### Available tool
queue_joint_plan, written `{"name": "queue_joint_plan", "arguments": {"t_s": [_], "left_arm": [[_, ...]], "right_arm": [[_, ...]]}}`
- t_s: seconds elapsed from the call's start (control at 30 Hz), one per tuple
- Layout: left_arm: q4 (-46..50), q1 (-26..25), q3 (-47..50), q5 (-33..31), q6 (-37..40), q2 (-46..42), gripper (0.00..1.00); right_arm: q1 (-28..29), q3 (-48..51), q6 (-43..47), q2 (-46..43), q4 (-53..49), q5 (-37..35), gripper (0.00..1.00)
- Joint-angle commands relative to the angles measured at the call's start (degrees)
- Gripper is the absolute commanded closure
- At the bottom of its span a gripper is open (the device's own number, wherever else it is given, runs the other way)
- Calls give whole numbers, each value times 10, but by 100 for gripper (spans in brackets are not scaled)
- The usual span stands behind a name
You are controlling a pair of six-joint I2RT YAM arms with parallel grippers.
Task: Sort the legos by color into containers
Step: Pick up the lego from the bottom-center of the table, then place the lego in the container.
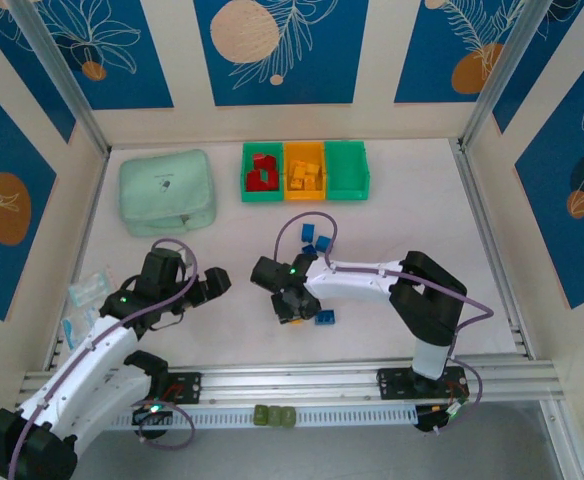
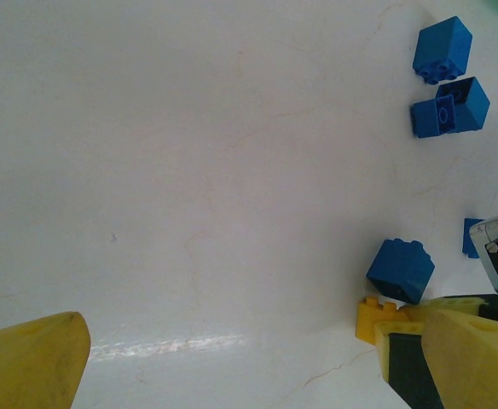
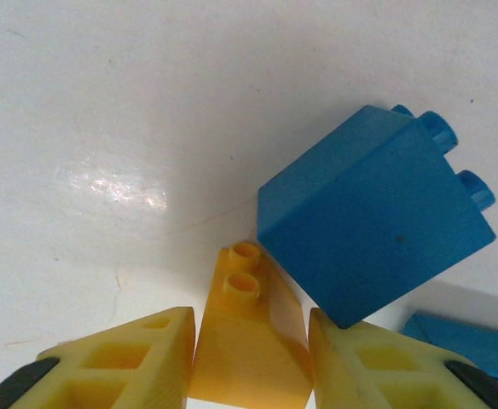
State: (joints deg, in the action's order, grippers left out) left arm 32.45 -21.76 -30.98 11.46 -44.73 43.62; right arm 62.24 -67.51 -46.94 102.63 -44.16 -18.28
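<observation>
My right gripper (image 1: 290, 305) (image 3: 249, 328) is low over the table, its two yellow fingers pressed against the sides of a yellow-orange sloped lego (image 3: 249, 341) (image 2: 373, 317). A blue lego (image 3: 373, 213) (image 2: 401, 268) leans against that brick and the right finger. Three more blue legos (image 1: 309, 231) (image 1: 323, 243) lie farther back, and one (image 1: 324, 318) sits to the right of the gripper. The containers (image 1: 305, 195) stand at the back: red legos (image 1: 262, 172) in the left green bin, yellow ones (image 1: 304, 176) in the orange bin. My left gripper (image 1: 212, 285) (image 2: 232, 375) hovers open and holds nothing.
A pale mint-green lidded box (image 1: 167, 192) sits at the back left. Clear plastic bags (image 1: 87, 290) lie by the left rail. The two grippers are close together near the table's middle. An aluminium rail (image 1: 302, 378) runs along the near edge.
</observation>
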Motion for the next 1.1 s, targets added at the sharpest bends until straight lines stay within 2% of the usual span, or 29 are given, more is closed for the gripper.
{"name": "queue_joint_plan", "arguments": {"t_s": [0.0,0.37,0.6,0.67,0.83,1.07], "left_arm": [[10,0,-1,-7,-2,0,1],[2,0,-29,-7,8,20,1],[-30,1,-65,2,27,69,1],[-43,1,-81,9,34,88,1],[-65,0,-142,21,59,158,1],[-126,1,-191,19,63,239,1]], "right_arm": [[3,-9,-2,1,-2,-12,63],[-13,-39,34,-75,-29,-23,68],[-106,-108,113,-97,-23,-61,68],[-140,-129,143,-87,5,-79,68],[-227,-177,196,-37,110,-74,68],[-304,-323,252,119,168,-71,68]]}}
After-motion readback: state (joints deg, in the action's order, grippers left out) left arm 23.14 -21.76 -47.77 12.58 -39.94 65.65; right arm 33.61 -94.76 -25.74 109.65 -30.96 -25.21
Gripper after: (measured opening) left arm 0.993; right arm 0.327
